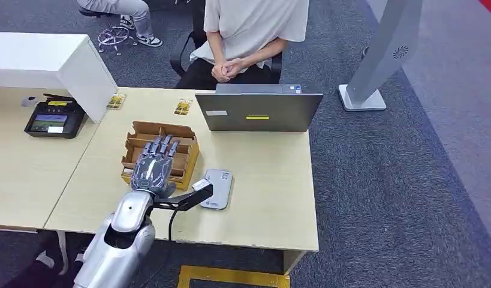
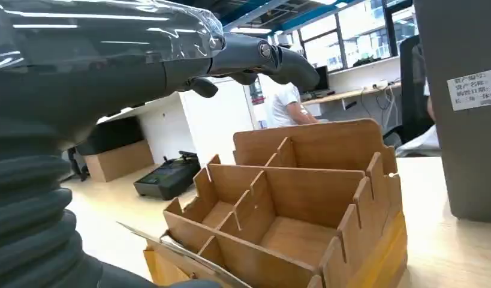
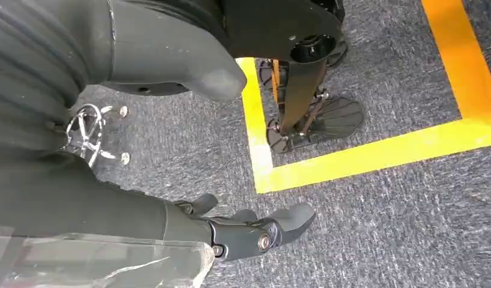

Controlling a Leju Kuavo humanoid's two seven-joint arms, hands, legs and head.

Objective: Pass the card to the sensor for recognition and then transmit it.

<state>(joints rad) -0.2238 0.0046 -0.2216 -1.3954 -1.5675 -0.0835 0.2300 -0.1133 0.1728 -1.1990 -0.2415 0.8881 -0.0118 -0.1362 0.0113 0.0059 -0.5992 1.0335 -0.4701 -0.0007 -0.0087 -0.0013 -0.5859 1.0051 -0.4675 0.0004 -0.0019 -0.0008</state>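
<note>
My left hand point(image 1: 156, 161) hovers palm-down over the cardboard organiser point(image 1: 160, 155), fingers extended and apart, gripping nothing. I read this as the approach to a pick: the organiser's partitioned slots stand cards on edge so that fingers can reach in from above. In the left wrist view a thin card point(image 2: 183, 255) leans along the organiser's near wall, below the hand and not yet held; I judge this to be the task's card, though I cannot read its face.

The grey sensor pad point(image 1: 218, 188) lies flat on the bench point(image 1: 267, 180) just beside the organiser, on the side towards my right, presumably so that a lifted card needs only a short sideways carry. One seated person point(image 1: 246, 36) faces me across the bench, hands clasped and apart from everything, probably placed there to receive the card after recognition.

My right hand point(image 3: 255, 231) hangs at my side above the carpet, fingers open and extended and holding nothing, kept out of the working area.

Count: one organiser, one sensor pad, one laptop point(image 1: 258, 111) with its lid's back towards me, one black terminal point(image 1: 54, 119) on the adjoining bench, two small yellow-patterned packets point(image 1: 183, 107) near the far edge.
</note>
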